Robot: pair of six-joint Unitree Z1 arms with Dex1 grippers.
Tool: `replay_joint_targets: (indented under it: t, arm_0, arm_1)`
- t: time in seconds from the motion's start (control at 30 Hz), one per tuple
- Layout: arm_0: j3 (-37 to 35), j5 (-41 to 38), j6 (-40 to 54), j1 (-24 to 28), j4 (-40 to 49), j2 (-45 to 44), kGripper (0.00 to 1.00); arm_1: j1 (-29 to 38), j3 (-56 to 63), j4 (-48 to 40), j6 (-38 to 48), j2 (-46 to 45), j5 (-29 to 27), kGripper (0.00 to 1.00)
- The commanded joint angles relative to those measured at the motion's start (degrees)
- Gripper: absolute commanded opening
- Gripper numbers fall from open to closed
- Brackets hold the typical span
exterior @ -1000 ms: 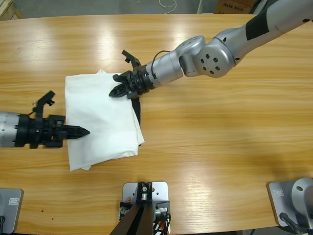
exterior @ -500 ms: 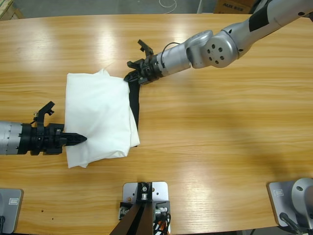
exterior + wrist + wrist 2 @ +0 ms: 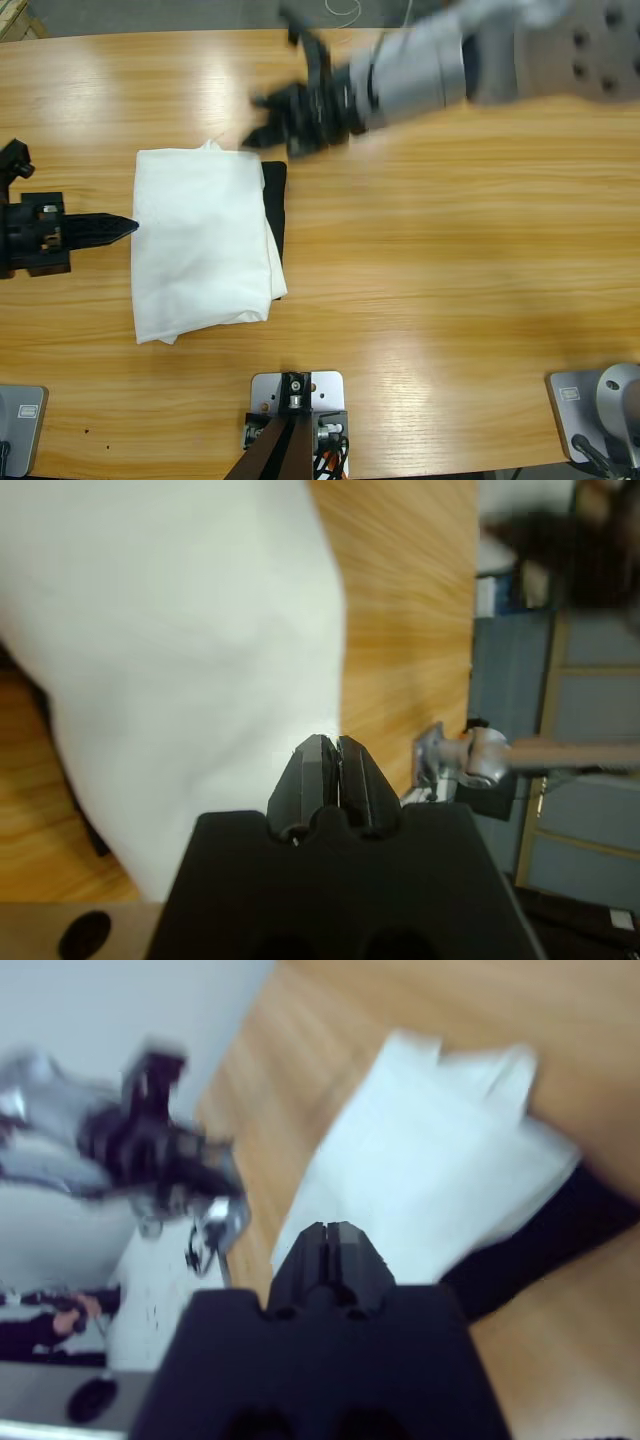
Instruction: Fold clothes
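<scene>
From above, the wooden table (image 3: 450, 300) carries the folded white T-shirt (image 3: 200, 245) left of its middle, with a black garment (image 3: 277, 215) showing along the shirt's right edge. The table right of the shirt is bare wood. The left gripper (image 3: 118, 226), jaws pressed together, points at the shirt's left edge, just beside it. The right gripper (image 3: 262, 115) hangs above the shirt's upper right corner, apart from it.

In the left wrist view, the closed left gripper (image 3: 327, 748) faces the white shirt (image 3: 180, 630), wood beyond.

In the right wrist view, the right gripper (image 3: 330, 1235), jaws together, looks down on the shirt (image 3: 440, 1185) and the black garment (image 3: 540, 1230).
</scene>
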Motion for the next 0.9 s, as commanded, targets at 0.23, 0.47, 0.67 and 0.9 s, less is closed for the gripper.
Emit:
replay_joint_targets:
  t: [0.23,0.47,0.67,0.9]
  arm_0:
    - [-30.22,11.04,59.54,-8.88,40.41,7.01,1.0]
    - [-36.97,25.39,83.53,-17.23,51.77,15.11,1.0]
    - [-41.36,33.86,87.54,-23.16,52.54,24.62,1.0]
    - [-45.6,34.72,92.16,-23.19,51.96,33.22,1.0]
  arm_1:
    - [6.62,2.62,39.79,-0.89,-29.89,-35.71,1.0]
    - [6.62,1.29,55.01,-0.42,-31.45,-41.81,1.0]
    - [6.62,1.2,59.19,0.25,-31.52,-41.67,1.0]
    - [5.69,3.5,55.75,0.07,-30.73,-41.67,1.0]
